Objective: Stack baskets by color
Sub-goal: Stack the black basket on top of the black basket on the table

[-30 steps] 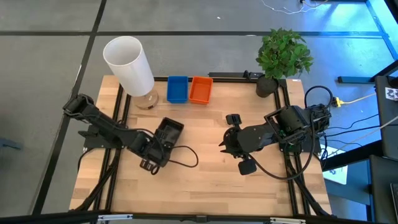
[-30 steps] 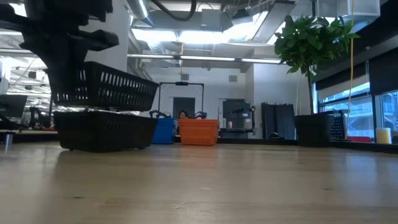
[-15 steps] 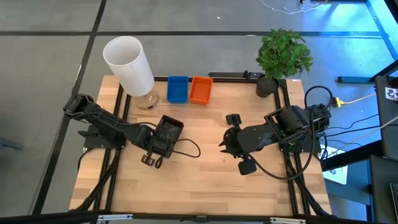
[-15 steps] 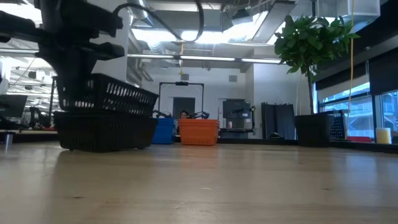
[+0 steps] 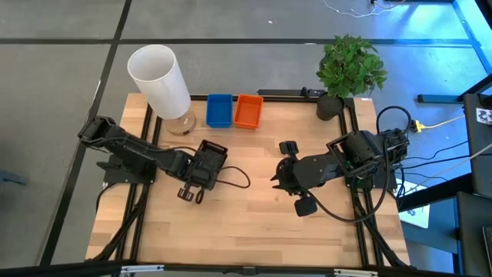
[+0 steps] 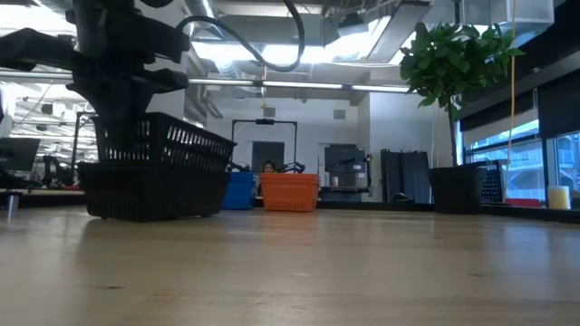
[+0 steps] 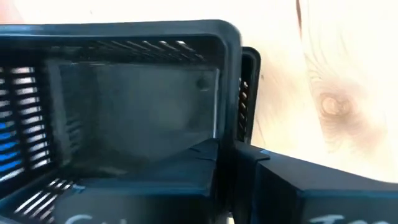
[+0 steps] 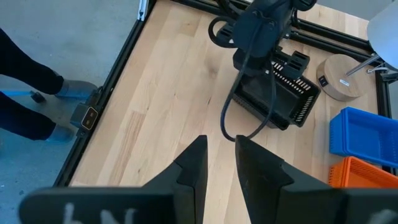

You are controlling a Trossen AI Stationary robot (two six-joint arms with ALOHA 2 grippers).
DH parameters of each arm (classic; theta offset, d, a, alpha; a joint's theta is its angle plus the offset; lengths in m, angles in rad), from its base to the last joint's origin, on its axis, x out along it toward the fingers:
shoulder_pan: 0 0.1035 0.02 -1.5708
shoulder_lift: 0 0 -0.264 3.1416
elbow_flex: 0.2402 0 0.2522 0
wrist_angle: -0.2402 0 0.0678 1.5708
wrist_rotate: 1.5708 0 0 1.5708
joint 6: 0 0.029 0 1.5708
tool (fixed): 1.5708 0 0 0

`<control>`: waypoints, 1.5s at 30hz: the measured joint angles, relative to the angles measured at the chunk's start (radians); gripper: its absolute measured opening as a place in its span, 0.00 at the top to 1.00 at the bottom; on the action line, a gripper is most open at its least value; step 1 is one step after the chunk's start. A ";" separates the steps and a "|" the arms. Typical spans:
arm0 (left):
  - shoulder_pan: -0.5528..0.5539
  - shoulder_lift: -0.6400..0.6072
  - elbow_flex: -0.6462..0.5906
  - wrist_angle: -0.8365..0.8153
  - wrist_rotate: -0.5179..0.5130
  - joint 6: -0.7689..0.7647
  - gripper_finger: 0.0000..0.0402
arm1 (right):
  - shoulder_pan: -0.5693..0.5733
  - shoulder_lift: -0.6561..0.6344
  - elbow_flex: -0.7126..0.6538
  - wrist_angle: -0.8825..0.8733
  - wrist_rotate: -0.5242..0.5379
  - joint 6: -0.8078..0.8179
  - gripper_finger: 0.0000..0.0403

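Now | left claw (image 7: 227,165) | pinching black mesh basket (image 7: 134,112) rim

A robotics lab or open workshop. A wooden bench (image 5: 254,223) framed by black rails sits on a grey concrete floor (image 5: 61,69). Beyond the bench, exposed ceiling ducts (image 6: 272,18), strip lights, tall windows (image 6: 507,145) and dark equipment cabinets (image 6: 399,177) are visible, with cables (image 5: 438,123) trailing beside the bench.
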 joint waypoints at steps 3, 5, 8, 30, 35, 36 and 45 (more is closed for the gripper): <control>0.009 0.000 0.000 0.013 0.000 0.000 0.94 | 0.000 0.000 0.000 0.000 0.000 0.000 0.80; 0.012 0.000 0.000 0.014 0.005 0.000 0.91 | 0.000 0.000 0.000 0.000 0.000 0.000 0.80; 0.012 0.000 0.000 0.014 0.006 0.000 0.90 | 0.000 0.000 0.000 0.000 0.000 0.001 0.80; 0.012 0.000 0.000 0.038 0.001 -0.055 0.85 | 0.000 0.000 0.000 0.000 0.000 0.001 0.80; 0.007 0.000 0.030 0.020 -0.002 -0.114 0.85 | 0.000 0.000 0.000 0.000 0.000 0.002 0.80; 0.007 0.000 0.045 0.016 -0.006 -0.115 0.86 | 0.000 0.000 0.000 0.000 0.000 0.002 0.80; -0.036 0.000 0.124 -0.040 -0.028 -0.171 0.94 | 0.000 0.000 0.000 0.000 0.000 0.006 0.80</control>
